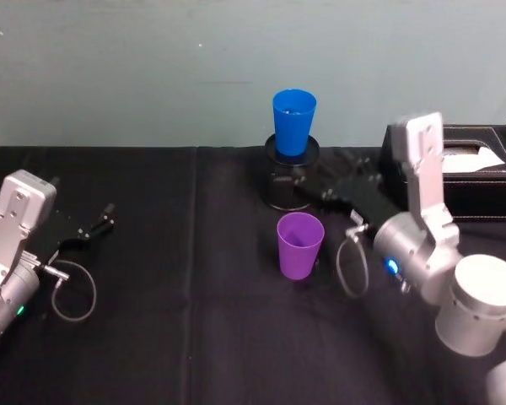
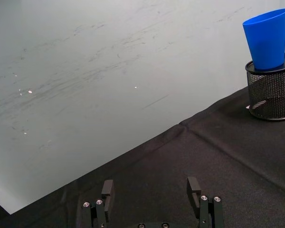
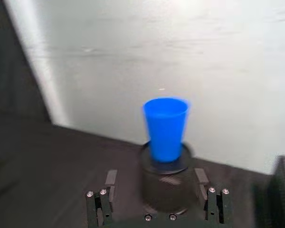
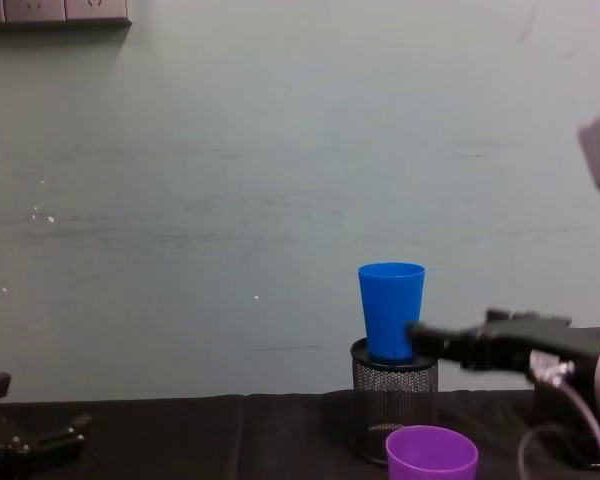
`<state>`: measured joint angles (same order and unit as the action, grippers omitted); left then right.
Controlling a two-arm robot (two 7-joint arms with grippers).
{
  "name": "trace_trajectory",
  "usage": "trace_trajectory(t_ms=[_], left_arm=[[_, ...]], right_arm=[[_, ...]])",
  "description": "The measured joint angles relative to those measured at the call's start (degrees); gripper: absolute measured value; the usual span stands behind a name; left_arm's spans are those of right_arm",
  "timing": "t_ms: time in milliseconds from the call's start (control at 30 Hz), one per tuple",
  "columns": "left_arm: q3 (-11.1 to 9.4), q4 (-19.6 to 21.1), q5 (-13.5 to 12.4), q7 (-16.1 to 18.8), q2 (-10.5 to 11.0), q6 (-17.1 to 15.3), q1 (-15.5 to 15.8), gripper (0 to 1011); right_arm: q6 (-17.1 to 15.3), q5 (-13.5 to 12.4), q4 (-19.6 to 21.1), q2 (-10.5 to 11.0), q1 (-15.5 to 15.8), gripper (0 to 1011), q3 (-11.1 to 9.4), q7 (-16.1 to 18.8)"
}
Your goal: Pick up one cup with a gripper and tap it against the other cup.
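Head view: purple cup [image 1: 300,245] stands upright on the black tablecloth [image 1: 194,337], mid-table, nothing holding it. Blue cup [image 1: 293,121] sits raised on an upturned mesh pen holder [image 1: 288,181] just behind, likely so it makes a steady tap target. Right gripper [image 1: 341,196] hangs just right of the purple cup, beside the holder, fingers spread and empty, not yet around the cup. Left gripper [image 1: 97,224] is parked far left, fingers apart, empty. Tissue box [image 1: 472,173] at far right.

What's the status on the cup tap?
Right end effector open, beside mesh holder, no grasp. Left end effector open, parked left. Purple cup upright on table; blue cup atop holder.
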<state>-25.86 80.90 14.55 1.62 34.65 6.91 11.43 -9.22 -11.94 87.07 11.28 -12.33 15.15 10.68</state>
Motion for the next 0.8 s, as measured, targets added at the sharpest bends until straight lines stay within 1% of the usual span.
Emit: trace_trajectory(t_ms=[33, 67, 167, 200, 267, 300, 367, 533, 800], left_arm=[[0.00, 0.00, 0.00, 0.00, 0.00, 0.00, 0.00, 1000], [0.00, 0.00, 0.00, 0.00, 0.00, 0.00, 0.00, 1000], [0.00, 0.00, 0.00, 0.00, 0.00, 0.00, 0.00, 1000], [0.00, 0.00, 0.00, 0.00, 0.00, 0.00, 0.00, 1000], [0.00, 0.00, 0.00, 0.00, 0.00, 0.00, 0.00, 1000], [0.00, 0.00, 0.00, 0.00, 0.00, 0.00, 0.00, 1000], [0.00, 0.00, 0.00, 0.00, 0.00, 0.00, 0.00, 1000], [0.00, 0.00, 0.00, 0.00, 0.00, 0.00, 0.00, 1000], [0.00, 0.00, 0.00, 0.00, 0.00, 0.00, 0.00, 1000]], right_arm=[[-0.48, 0.27, 0.03, -0.23, -0.37, 1003, -0.34, -0.68], [-1.81, 0.97, -0.16, -0.78, -1.21, 1002, -1.04, -2.42], [-3.78, 2.57, -1.59, -1.80, -2.69, 1003, -2.08, -5.80], [-4.80, 3.61, -3.01, -2.58, -3.65, 1002, -2.80, -8.10], [-5.53, 4.32, -4.60, -3.31, -4.51, 1003, -3.61, -10.04], [-5.86, 4.76, -6.20, -3.86, -5.14, 1003, -4.18, -11.25], [-5.94, 5.25, -8.40, -4.48, -5.92, 1003, -4.83, -12.26], [-5.36, 5.85, -11.75, -5.44, -7.07, 1003, -5.33, -12.63], [-5.40, 5.84, -11.27, -5.33, -6.95, 1002, -5.29, -12.66]])
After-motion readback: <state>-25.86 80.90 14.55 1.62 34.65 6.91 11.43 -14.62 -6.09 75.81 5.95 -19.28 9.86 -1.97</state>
